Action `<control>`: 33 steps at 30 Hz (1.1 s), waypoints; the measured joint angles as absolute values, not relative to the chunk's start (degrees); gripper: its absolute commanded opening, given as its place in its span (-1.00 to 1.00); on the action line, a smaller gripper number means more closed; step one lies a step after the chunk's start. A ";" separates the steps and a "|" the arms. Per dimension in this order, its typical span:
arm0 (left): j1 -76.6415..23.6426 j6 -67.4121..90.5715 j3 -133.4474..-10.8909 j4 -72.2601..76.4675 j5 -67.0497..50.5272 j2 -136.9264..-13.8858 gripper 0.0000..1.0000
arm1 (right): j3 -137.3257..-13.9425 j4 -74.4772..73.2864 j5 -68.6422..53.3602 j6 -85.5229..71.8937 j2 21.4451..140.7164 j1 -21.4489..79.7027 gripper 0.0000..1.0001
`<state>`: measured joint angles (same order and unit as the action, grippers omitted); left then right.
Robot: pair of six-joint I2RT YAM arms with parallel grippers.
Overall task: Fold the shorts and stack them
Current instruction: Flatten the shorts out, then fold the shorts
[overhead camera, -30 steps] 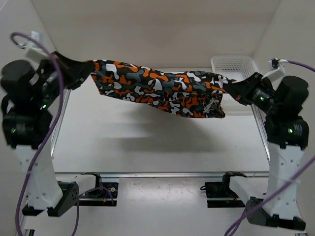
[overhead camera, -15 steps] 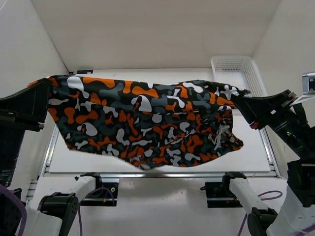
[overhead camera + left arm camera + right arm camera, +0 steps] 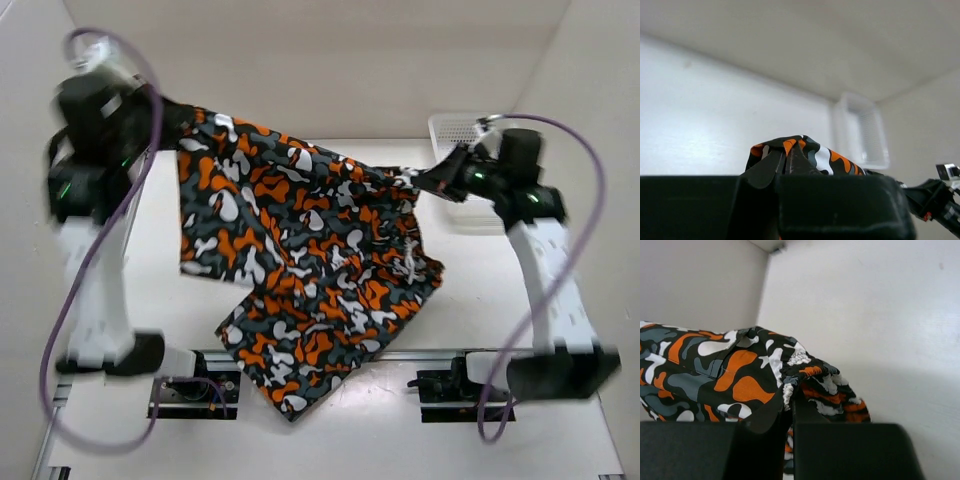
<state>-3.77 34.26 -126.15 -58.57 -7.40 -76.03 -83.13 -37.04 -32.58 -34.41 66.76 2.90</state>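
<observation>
Top external view: the shorts (image 3: 300, 260) were held up in the air, strung between both arms, with a loose part hanging down toward the near edge of the surface (image 3: 480, 290). The left fingers (image 3: 764, 170) were clamped together on a corner of the cloth at the far left. The right fingers (image 3: 767, 415) were pinched shut on a bunched bit, just beside the basket (image 3: 450, 128). In both wrist views, fabric was seen squeezed between the tips.

So the step in hand was probably a shake-out before the shorts get laid flat for folding. For that to go well, both grips would need to be kept tight and the top edge pulled taut, no sag allowed. The hanging end should be let down first, then the rest dragged back so it's smoothed as it lands. The right side looked crumpled, so a wrinkle there was likely. The basket should be steered clear of too.
</observation>
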 measured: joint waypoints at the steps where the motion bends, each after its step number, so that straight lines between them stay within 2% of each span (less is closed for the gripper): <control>1: -3.68 33.98 -125.45 -57.91 -6.90 -80.29 -0.79 | -81.84 -35.81 -31.66 -34.41 70.74 3.66 -0.99; 6: -2.17 33.21 -125.16 -56.53 -5.37 -101.30 -0.79 | -80.97 -32.60 -24.91 -34.24 88.44 6.90 -0.99; 10: -0.51 32.99 -129.99 -57.04 -5.43 -115.37 -0.79 | -87.70 -31.11 -20.80 -34.06 100.12 8.21 -0.99; 13: 0.34 32.99 -134.56 -56.99 -6.11 -121.25 -0.79 | -94.08 -29.61 -19.31 -34.04 106.87 8.34 -0.99; 17: 0.89 32.99 -137.29 -56.88 -6.92 -122.45 -0.79 | -98.78 -28.77 -19.20 -34.02 111.26 8.36 -0.99; 22: 0.86 32.88 -132.64 -54.89 -8.05 -117.71 -0.79 | -98.63 -28.53 -19.16 -33.71 111.11 8.36 -0.99; 25: 0.36 32.73 -120.95 -54.30 -7.88 -109.03 -0.79 | -95.68 -28.62 -19.16 -32.80 108.90 7.99 -0.99; 33: -7.79 34.74 -84.09 -52.97 -8.32 -74.41 -0.79 | -83.68 -30.41 -18.63 -31.16 97.91 3.68 -0.99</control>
